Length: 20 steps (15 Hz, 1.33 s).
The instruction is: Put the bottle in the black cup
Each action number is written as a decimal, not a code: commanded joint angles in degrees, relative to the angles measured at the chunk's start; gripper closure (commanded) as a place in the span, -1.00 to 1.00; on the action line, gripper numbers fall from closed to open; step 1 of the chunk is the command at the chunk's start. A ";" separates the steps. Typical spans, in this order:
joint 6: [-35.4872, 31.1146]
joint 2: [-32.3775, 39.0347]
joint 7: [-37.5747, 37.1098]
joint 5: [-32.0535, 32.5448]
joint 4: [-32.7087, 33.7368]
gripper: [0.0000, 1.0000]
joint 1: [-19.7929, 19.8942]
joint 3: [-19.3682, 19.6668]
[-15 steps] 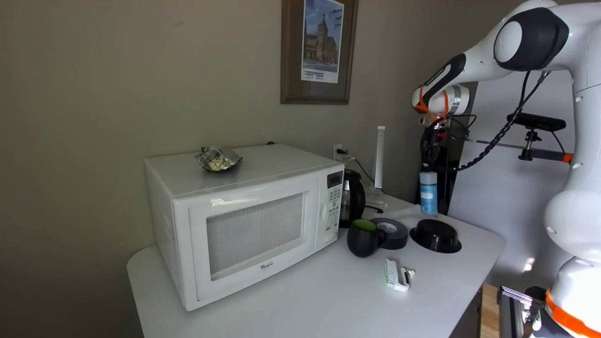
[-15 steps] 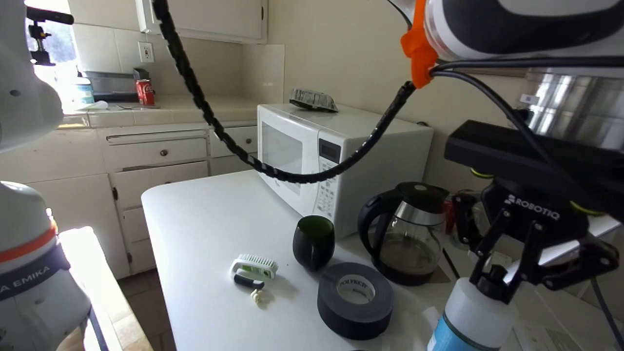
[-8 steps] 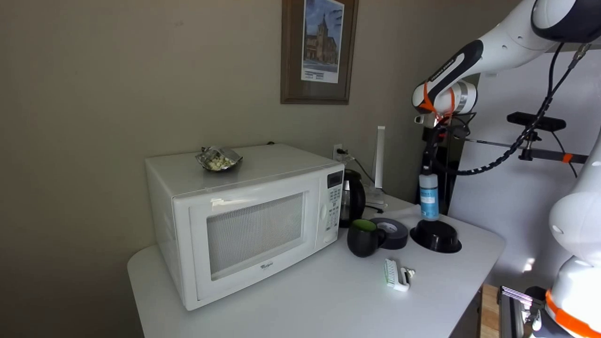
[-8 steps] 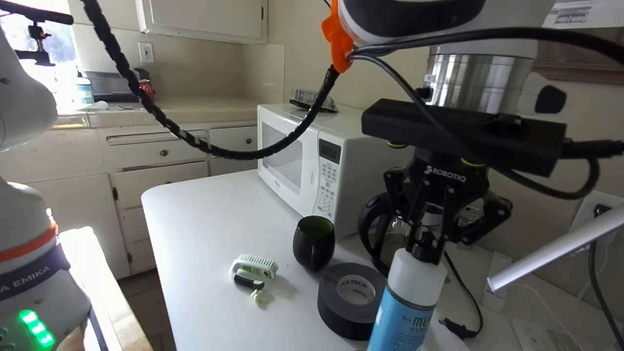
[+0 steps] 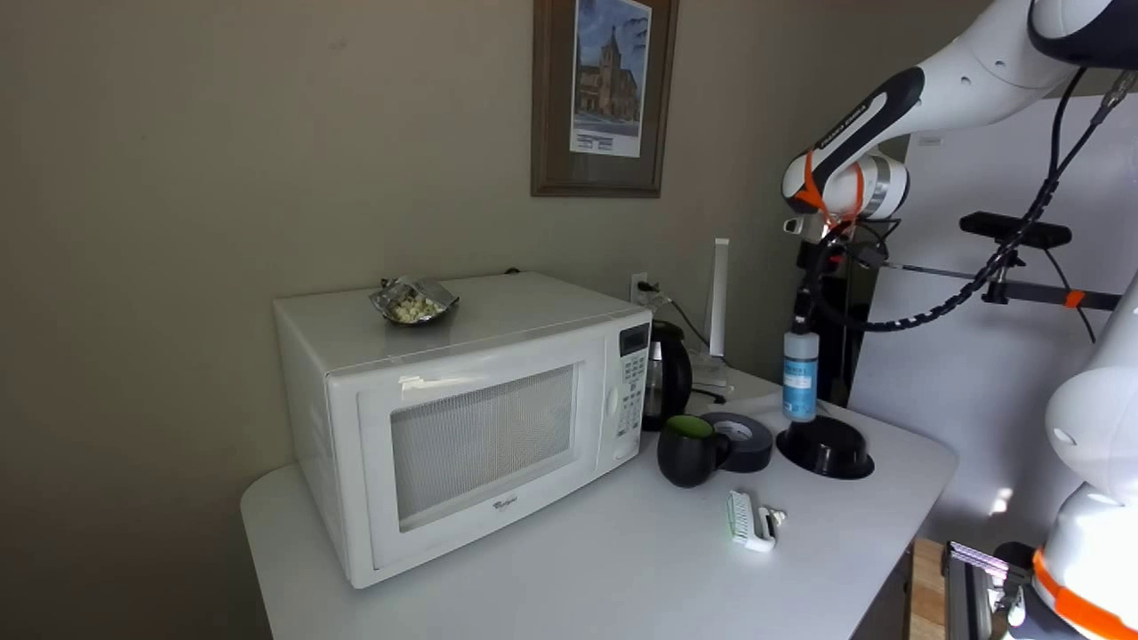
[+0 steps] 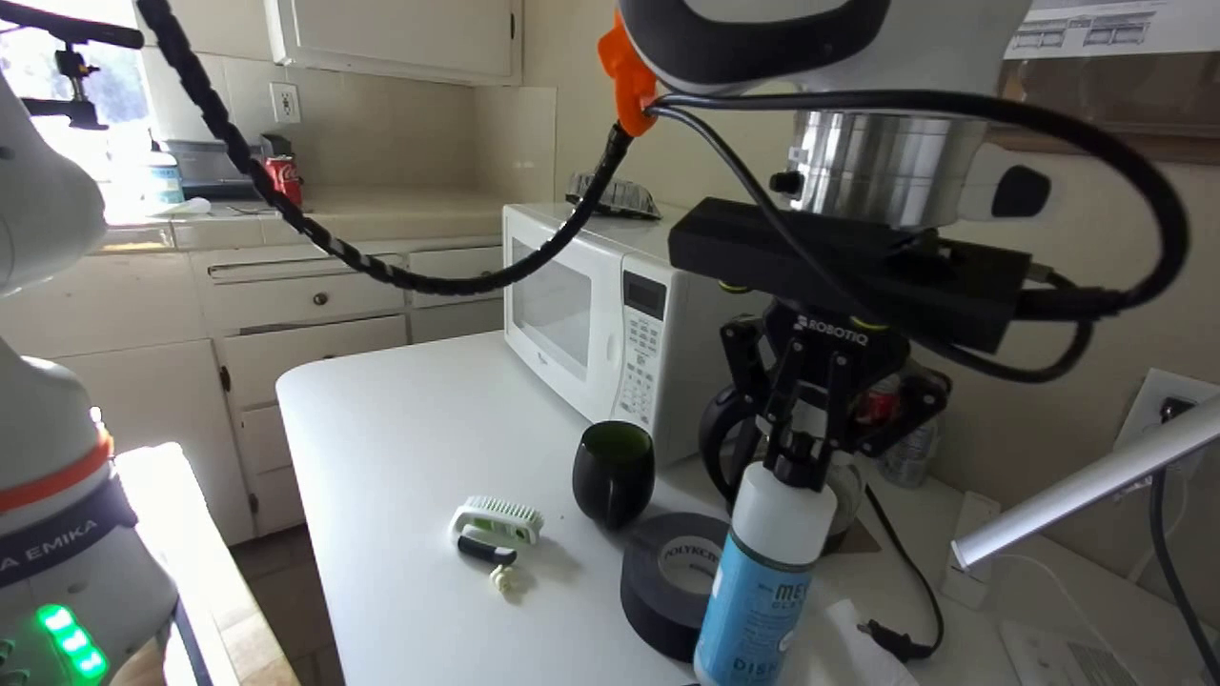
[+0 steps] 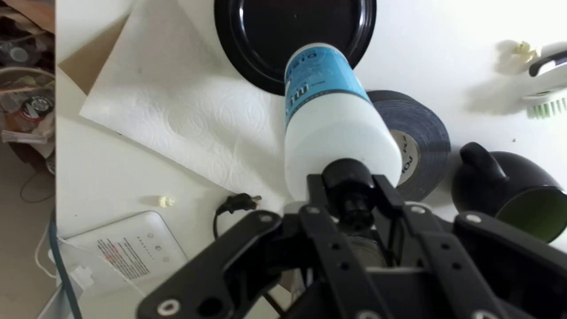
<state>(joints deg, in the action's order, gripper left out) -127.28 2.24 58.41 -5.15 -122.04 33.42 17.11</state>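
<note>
My gripper point(image 7: 351, 192) is clenched on the black cap point(image 7: 347, 173) of the dish soap bottle point(image 7: 332, 124). In an exterior view the bottle point(image 5: 798, 378) hangs with its long axis near vertical. The black mug point(image 7: 509, 186), mouth up, lies off to the right in the wrist view, beyond the duct tape roll point(image 7: 427, 137). I judge I need a sideways carry over that roll, base above the mug's rim before lowering.

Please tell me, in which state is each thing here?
Black cup: upright, uncovered.
Bottle: held, outside the black cup.
Pincer: closed on the bottle's black top.
Microwave: door shut.
Kettle: upright.
Tape roll: lying flat.
Black bowl: upside down.
Brush: on its side.
Black plug: unplugged.
Popcorn bag: open.
</note>
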 commanded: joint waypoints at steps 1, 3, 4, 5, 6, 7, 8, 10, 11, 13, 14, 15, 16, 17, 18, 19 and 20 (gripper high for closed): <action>-4.12 -9.66 3.55 -2.00 -10.78 0.85 -4.76 1.04; -5.91 -14.27 3.81 -1.21 -14.98 0.85 -7.70 1.28; -6.66 -16.87 3.63 -0.83 -16.54 0.85 -9.02 1.22; -6.98 -18.56 3.35 -1.72 -17.27 0.85 -10.45 1.31; -6.68 -20.40 2.68 -1.37 -17.92 0.85 -11.64 1.33; -6.05 -21.45 2.54 -1.57 -18.19 0.85 -12.94 1.49; -5.04 -22.93 2.20 -1.47 -18.45 0.85 -14.04 1.57; -2.45 -23.70 1.87 0.54 -18.02 0.85 -15.44 1.61; -4.26 -21.72 1.36 0.30 -16.67 0.40 -15.75 2.37; -3.02 -22.73 1.38 0.62 -16.79 0.40 -16.51 2.34; -2.99 -22.79 1.39 0.68 -16.83 0.85 -16.59 2.40; -3.18 -22.70 1.64 -0.54 -17.37 0.85 -17.19 2.77; -3.56 -22.93 1.62 -1.55 -17.89 0.85 -17.87 3.00; -3.55 -23.19 1.45 -2.90 -18.25 0.85 -18.78 3.13; -3.50 -23.52 1.38 -3.74 -18.60 0.85 -19.48 3.12; -3.83 -23.78 1.39 -4.56 -19.01 0.85 -20.18 3.01; -3.85 -23.80 1.45 -5.47 -19.16 0.85 -20.93 2.89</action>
<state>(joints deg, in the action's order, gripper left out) -130.37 -20.20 60.42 -8.20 -139.59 15.26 19.25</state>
